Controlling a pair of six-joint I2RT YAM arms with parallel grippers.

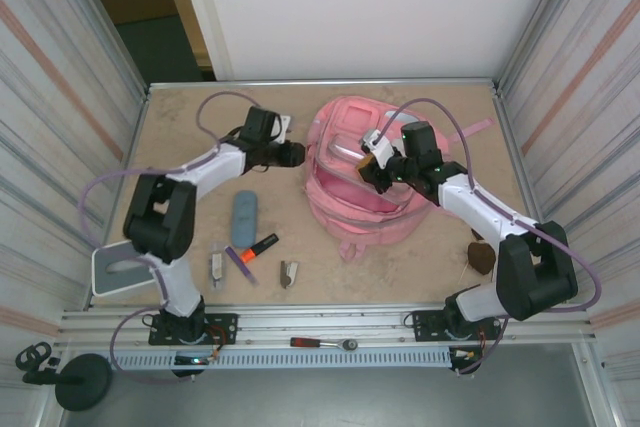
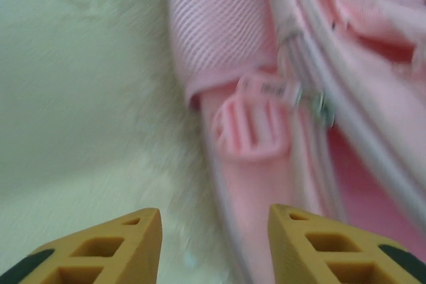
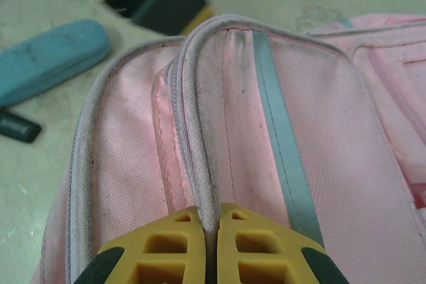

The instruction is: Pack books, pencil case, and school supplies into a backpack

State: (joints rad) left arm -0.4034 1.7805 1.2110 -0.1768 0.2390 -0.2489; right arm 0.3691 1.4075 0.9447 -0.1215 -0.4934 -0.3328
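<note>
My right hand (image 3: pixel 211 223) is pinched tight on the rim of the pink backpack (image 1: pixel 340 202), which sits mid-worktop toward the far edge. My left hand (image 2: pixel 213 227) hangs part open and empty just beside it. The worktop (image 1: pixel 190 127) is scuffed beige, and ribbed panels (image 1: pixel 55 107) wall both sides.

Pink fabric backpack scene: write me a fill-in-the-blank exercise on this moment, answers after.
The right gripper is ____ on a piped edge of the large pink fabric backpack.
The left gripper is ____, holding nothing.
In the top view, the slate-blue oblong soft pencil case lies on the table to the ____ of the backpack.
Missing words: shut; open; left.
</note>
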